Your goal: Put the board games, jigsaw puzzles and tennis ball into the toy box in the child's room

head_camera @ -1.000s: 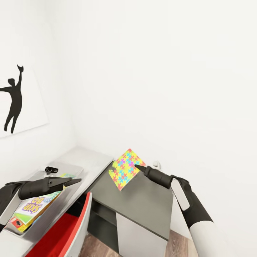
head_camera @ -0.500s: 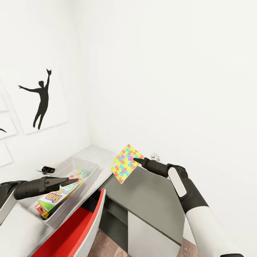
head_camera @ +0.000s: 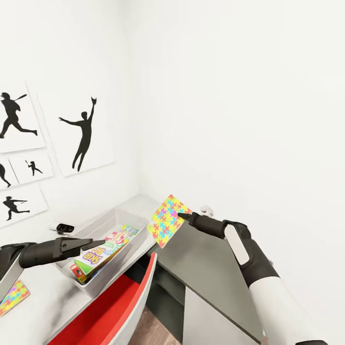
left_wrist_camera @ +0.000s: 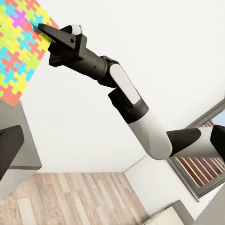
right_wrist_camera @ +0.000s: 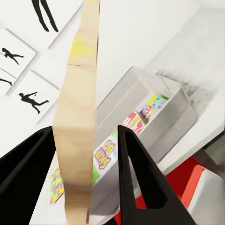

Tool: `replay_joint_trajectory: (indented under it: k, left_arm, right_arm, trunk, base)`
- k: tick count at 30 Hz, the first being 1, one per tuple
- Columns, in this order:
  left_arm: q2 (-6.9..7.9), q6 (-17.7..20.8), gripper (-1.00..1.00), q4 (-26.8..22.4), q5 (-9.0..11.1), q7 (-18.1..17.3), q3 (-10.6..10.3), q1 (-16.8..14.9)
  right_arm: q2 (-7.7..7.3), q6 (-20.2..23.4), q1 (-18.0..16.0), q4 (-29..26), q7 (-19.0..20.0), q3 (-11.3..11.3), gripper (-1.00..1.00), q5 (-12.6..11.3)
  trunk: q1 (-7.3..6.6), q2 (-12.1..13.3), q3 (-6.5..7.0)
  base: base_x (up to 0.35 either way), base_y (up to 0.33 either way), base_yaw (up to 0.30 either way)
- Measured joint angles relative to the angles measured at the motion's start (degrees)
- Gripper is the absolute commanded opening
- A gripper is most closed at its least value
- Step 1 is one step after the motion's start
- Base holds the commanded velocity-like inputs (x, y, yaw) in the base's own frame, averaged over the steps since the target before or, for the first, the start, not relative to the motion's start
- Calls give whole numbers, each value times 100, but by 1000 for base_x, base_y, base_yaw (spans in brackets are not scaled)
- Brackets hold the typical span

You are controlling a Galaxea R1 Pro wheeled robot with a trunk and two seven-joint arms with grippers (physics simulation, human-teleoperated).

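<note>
My right gripper (head_camera: 184, 217) is shut on a multicoloured jigsaw puzzle (head_camera: 166, 221), which hangs tilted in the air just past the far right end of the toy box (head_camera: 128, 218). The right wrist view has the puzzle (right_wrist_camera: 77, 131) edge-on between the fingers (right_wrist_camera: 140, 178). The light grey toy box (right_wrist_camera: 159, 117) stands on the pale table (head_camera: 143, 202) and holds the Skip-Bo board game (head_camera: 97, 254) with another printed box beside it. A second jigsaw puzzle (head_camera: 12, 297) lies flat on the table at the far left. My left gripper (head_camera: 96, 243) hovers open over the box.
A red chair with a white shell (head_camera: 112, 306) is pushed in under the table below the toy box. A small black object (head_camera: 64, 227) sits by the wall. Silhouette pictures (head_camera: 84, 134) hang on the left wall. A dark grey desk section (head_camera: 206, 258) lies under my right arm.
The camera has swung left, bringing more wall pictures and the second puzzle into view. The held puzzle now sits closer to the toy box. Both grippers keep their state.
</note>
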Motion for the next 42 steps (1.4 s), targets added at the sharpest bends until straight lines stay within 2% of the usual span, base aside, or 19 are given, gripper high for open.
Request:
replay_joint_trajectory:
  k: [42]
  left_arm:
    - [-22,-9,100,0,-1,9,-5,0]
  right_arm:
    - [-1,1,0,-28,10,10,-100,17]
  trunk:
    - [0,-1,254]
  base:
    - [3,0,239]
